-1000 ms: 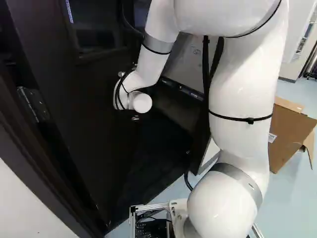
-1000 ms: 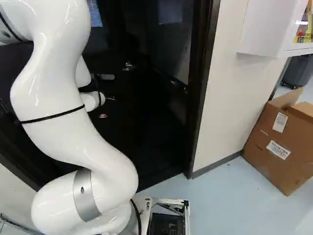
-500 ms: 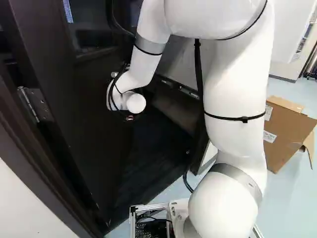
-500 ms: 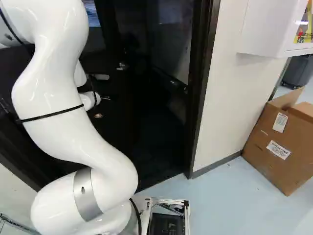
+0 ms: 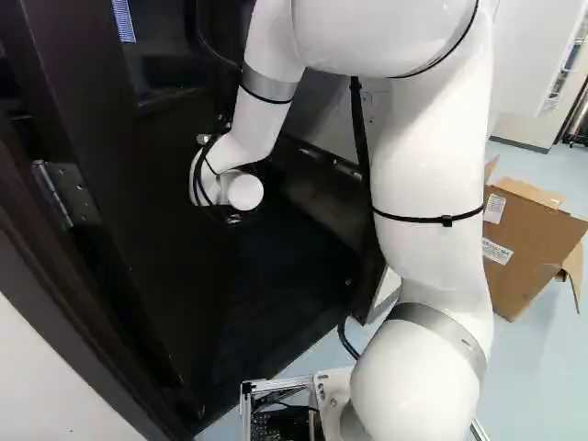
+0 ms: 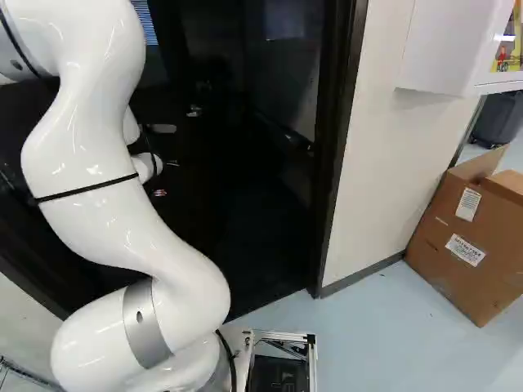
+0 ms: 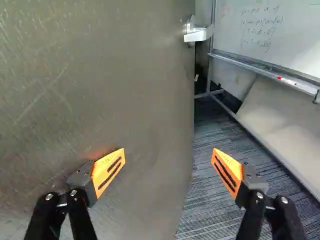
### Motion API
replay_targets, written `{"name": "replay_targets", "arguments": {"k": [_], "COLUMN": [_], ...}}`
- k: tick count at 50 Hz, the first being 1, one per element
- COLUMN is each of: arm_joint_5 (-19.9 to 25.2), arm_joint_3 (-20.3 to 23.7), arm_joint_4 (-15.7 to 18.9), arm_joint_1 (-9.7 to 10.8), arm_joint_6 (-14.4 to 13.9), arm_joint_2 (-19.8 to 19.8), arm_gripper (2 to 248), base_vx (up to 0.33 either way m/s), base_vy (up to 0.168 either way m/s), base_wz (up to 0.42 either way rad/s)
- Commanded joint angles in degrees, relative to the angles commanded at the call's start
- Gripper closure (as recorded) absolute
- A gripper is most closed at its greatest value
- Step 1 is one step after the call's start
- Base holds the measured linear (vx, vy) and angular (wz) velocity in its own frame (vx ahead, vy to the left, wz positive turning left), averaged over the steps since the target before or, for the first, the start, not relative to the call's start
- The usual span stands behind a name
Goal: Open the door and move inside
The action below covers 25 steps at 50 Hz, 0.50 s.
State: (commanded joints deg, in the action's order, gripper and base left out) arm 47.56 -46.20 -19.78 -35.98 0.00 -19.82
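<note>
Door [image 7: 135, 75] ajar, handle [image 7: 199, 33] near its free edge. Gripper [image 6: 160, 193] fingers wide apart, one before the door panel, the other before the gap; contact with the panel cannot be confirmed. Beyond the gap, a framed whiteboard [image 7: 295, 30] bearing handwriting flanks striped carpet [image 7: 205, 200]. Outside, an open cardboard box [image 6: 445, 245] with white labels rests on pale blue floor [image 6: 368, 339] against a white wall [image 6: 388, 155].
</note>
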Motion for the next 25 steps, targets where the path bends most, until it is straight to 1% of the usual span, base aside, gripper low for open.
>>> {"name": "replay_targets", "arguments": {"k": [25], "arm_joint_5": [0.0], "arm_joint_3": [-1.3], "arm_joint_4": [3.7], "arm_joint_1": [-1.0], "arm_joint_6": [0.0], "arm_joint_2": [-1.1], "arm_gripper": [3], "base_vx": [0.0], "base_vy": [0.0], "base_wz": [0.0]}}
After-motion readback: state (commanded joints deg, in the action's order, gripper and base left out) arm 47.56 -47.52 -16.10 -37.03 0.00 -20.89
